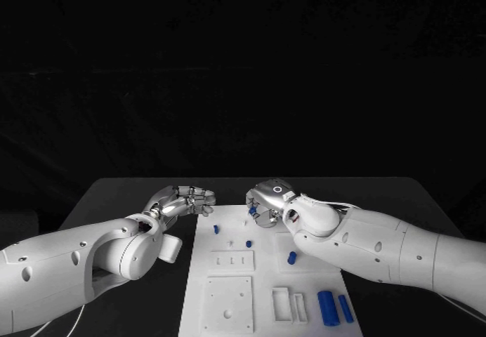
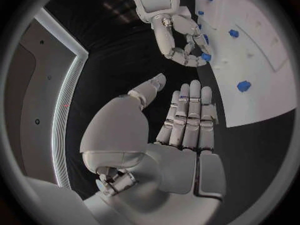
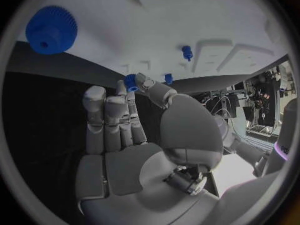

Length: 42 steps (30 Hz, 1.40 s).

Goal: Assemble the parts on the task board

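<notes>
Pinching a small blue part (image 3: 130,81) between thumb and fingertip, the right hand (image 1: 272,203) hovered over the far end of the task board (image 1: 228,316), so that part lay at the hand itself, above the white plate and not yet seated. A blue gear (image 3: 51,29) lay on the board beyond those fingers, apart from them. The left hand (image 1: 185,200) hung over the black surface (image 1: 121,196) just off the board's far left corner, holding nothing, fingers loosely extended. The right hand looked plainly nearer to the work.
</notes>
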Available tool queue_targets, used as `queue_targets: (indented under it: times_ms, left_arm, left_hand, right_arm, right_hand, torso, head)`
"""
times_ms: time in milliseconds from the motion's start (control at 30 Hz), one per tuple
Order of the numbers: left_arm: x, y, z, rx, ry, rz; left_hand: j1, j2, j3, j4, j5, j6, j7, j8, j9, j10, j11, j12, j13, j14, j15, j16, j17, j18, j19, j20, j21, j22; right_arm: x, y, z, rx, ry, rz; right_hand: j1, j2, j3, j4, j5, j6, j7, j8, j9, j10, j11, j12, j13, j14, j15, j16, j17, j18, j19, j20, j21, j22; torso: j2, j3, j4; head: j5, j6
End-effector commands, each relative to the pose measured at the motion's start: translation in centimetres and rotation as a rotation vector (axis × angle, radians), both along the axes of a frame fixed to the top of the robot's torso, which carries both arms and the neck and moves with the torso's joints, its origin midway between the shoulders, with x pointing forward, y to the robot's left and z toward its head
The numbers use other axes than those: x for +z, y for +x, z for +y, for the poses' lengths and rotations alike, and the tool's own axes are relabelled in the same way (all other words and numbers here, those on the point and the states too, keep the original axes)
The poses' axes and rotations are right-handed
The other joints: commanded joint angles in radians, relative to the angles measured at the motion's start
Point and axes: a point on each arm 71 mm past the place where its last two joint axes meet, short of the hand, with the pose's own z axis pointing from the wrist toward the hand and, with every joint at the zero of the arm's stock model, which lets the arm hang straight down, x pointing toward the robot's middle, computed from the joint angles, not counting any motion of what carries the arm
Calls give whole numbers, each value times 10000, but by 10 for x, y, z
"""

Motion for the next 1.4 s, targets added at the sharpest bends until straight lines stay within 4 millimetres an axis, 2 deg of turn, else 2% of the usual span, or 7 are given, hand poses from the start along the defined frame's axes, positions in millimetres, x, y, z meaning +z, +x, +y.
queue_targets:
  times_ms: [33,233,400,733,967,1400]
  left_arm:
    - [2,0,-2,-30,-77,-69]
    - [2,0,-3,-44,-54,-114]
    - [3,-1,-5,-169,92,-264]
    - [3,-2,-7,-222,73,-262]
    - [4,-2,-7,-221,70,-262]
    - [4,-3,-7,-233,63,-259]
  left_hand:
    - [-101,18,22,-44,20,30,70,-35,14,53,-31,-51,3,39,0,-58,12,184,-47,15,69,187]
    - [-106,21,28,-51,21,31,71,-36,16,55,-31,-52,3,40,0,-62,17,184,-48,15,71,187]
    - [-104,26,41,-67,27,30,71,-39,19,56,-25,-54,3,44,-1,-66,24,185,-48,13,74,188]
    - [-111,24,44,-73,27,31,71,-40,21,58,-22,-55,3,45,-1,-69,28,185,-48,14,76,189]
    - [-118,20,46,-79,26,31,71,-41,23,59,-21,-56,3,45,0,-73,32,184,-49,14,78,189]
    - [-129,22,55,-91,27,32,72,-43,27,59,-19,-59,3,41,2,-85,39,183,-53,15,80,188]
  right_arm:
    - [1,2,3,-68,-199,-239]
    - [0,4,8,-173,-294,-280]
    - [0,6,12,-260,-320,-323]
    - [-2,10,13,-365,-455,-248]
    - [-3,11,13,-414,-620,-108]
    - [-6,11,17,-370,-652,-53]
  right_hand:
    - [106,2,61,-3,25,-10,20,18,315,213,79,5,12,-185,-210,51,-12,1015,66,-97,52,224]
    - [112,-9,75,0,25,-12,20,13,317,213,80,-2,16,-187,-209,54,-16,1015,63,-100,62,223]
    - [116,-13,83,3,25,-12,21,10,319,214,80,-6,19,-188,-209,57,-19,1015,60,-102,68,222]
    - [126,-41,99,1,25,-11,21,3,324,216,80,-14,26,-189,-208,63,-24,1015,55,-106,83,221]
    - [125,-52,106,5,24,-12,22,-1,326,215,81,-20,29,-190,-208,66,-28,1015,51,-106,91,220]
    - [123,-66,110,6,24,-14,24,-7,328,213,83,-28,34,-193,-206,69,-32,1015,44,-107,100,219]
  torso:
    - [14,-4,28]
    - [28,-41,67]
    - [36,-21,56]
    - [59,-44,94]
    - [56,-31,48]
    - [73,-32,68]
  head:
    - [8,-11]
    - [-12,-10]
    - [17,-36]
    - [38,-64]
    - [61,-84]
    - [106,-89]
